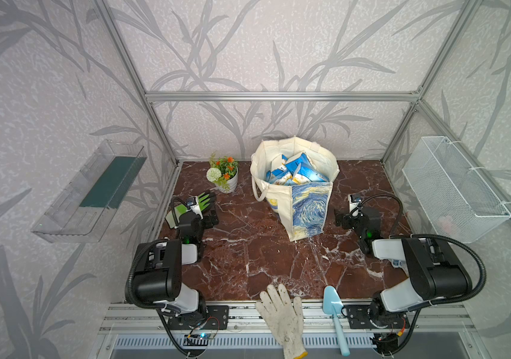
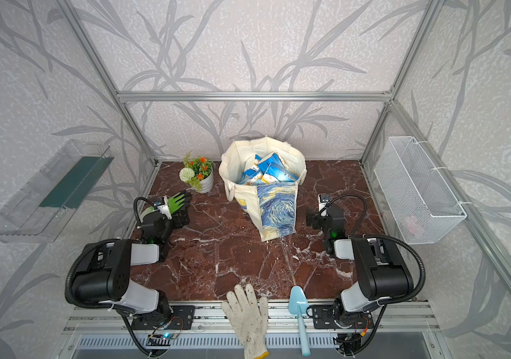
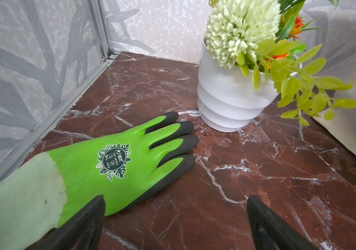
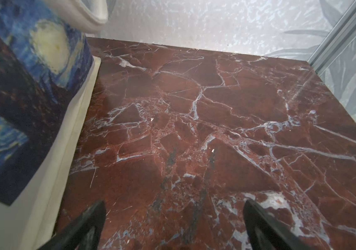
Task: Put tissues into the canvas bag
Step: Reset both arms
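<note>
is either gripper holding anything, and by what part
Nothing is held: the left gripper and the right gripper both stand open and empty.

I work in a small lab test booth dressed as a home corner. Bare aluminium frame bars [image 1: 279,96] hold grey leaf-print wallpaper panels [image 1: 279,46]. My black-and-white arms [image 1: 154,273] are bolted to a slotted metal rail [image 1: 238,318] edging a red-brown marble-patterned tabletop [image 1: 248,248], which has a white ribbed pot of artificial flowers [image 1: 230,185] as decoration.
</note>
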{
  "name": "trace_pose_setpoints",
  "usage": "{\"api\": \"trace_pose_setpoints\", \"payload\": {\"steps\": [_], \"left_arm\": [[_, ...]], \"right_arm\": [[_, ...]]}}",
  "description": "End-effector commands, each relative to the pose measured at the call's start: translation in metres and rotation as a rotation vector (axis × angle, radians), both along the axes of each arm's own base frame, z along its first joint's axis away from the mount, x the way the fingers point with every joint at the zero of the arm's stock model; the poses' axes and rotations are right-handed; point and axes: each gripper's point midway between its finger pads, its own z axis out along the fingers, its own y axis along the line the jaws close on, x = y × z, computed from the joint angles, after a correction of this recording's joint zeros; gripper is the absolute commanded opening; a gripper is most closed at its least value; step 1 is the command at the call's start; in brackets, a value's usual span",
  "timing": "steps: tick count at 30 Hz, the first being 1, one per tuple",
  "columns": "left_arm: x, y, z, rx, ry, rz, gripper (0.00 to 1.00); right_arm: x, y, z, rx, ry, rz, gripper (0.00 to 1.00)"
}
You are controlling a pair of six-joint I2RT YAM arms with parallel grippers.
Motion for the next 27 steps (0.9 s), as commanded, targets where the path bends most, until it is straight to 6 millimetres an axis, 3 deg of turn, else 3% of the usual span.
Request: {"api": "trace_pose_setpoints", "payload": {"steps": [1,16,18,21,23,24,25,27], "left_arm": [[0.005,0.002,0.004,0.023,0.004,0.018,0.99],[0.007,0.001,0.003,0.041,0.019,0.025,0.99],[0.007,0.0,0.003,0.042,0.02,0.024,0.99],[0.007,0.001,0.003,0.045,0.022,0.026,0.99],[0.007,0.0,0.003,0.047,0.023,0.025,0.99],[0.007,0.001,0.003,0.048,0.022,0.028,0.99],[0.007,0.0,0.003,0.049,0.023,0.027,0.99],[0.007,0.0,0.003,0.051,0.025,0.027,0.99]], "right_arm": [[0.004,0.002,0.01,-0.014,-0.027,0.006,0.99],[0.003,0.002,0.01,-0.019,-0.025,0.005,0.99],[-0.008,0.008,0.012,-0.032,-0.076,0.035,0.99],[-0.022,0.0,0.021,-0.029,-0.179,-0.016,0.99],[-0.004,0.0,0.023,-0.029,-0.129,-0.033,0.99],[0.006,0.001,0.013,-0.041,-0.033,-0.021,0.99],[0.001,0.001,0.005,-0.04,-0.002,-0.017,0.99],[0.0,0.0,0.012,-0.021,-0.062,-0.013,0.99]]}}
